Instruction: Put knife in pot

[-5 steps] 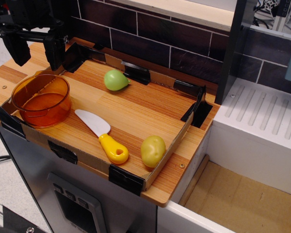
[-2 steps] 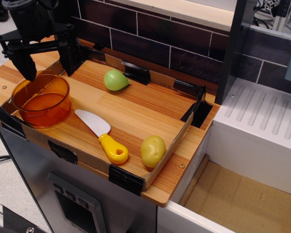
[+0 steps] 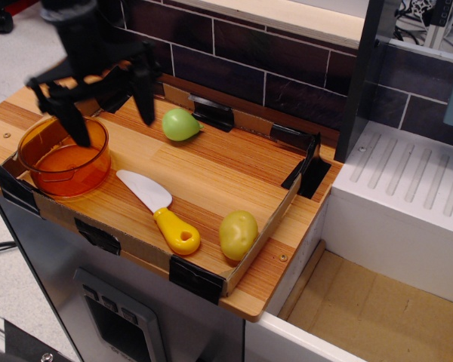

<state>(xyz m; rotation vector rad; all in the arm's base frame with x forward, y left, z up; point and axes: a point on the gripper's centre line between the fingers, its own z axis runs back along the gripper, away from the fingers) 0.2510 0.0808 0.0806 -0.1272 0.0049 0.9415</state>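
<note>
Knife on board beside pot | pot holds nothing | fingers apart

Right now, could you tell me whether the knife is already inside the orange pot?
No, the knife lies flat on the wooden board beside the pot, and the open gripper holds nothing.

The gripper has swung right and lower, jaws wide; the pot now sits seemingly beneath its left finger.
</note>
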